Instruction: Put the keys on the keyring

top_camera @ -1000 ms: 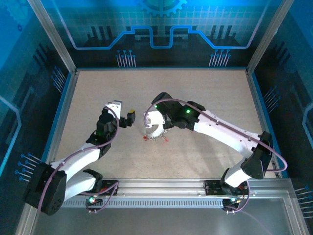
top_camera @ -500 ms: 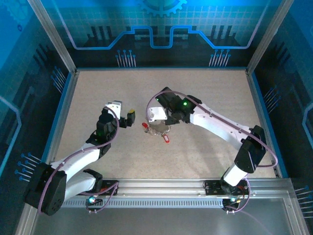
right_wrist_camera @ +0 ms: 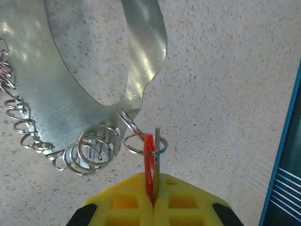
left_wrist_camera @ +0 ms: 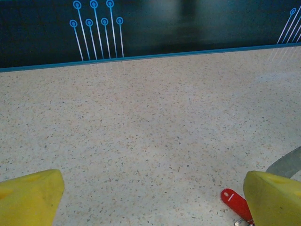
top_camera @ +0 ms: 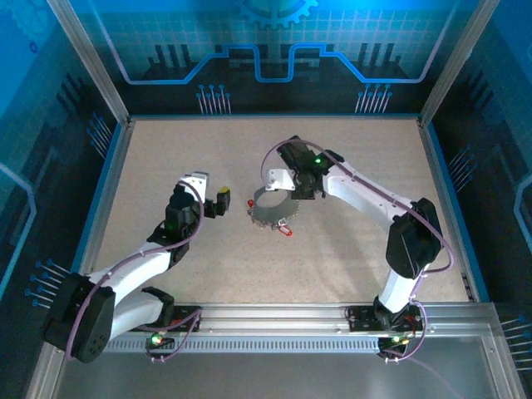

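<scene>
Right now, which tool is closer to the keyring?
Right. The right tool grips a red-headed key joined by a small ring to the keyring; the left tool stands open to its left, apart from it.

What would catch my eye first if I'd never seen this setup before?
Probably the wide silvery keyring, edged with little wire rings, at mid-table, and the right gripper beside it, yellow fingers pinched shut on a red-headed key. To its left the left gripper stands wide open, with another red key close to one of its fingers.
</scene>
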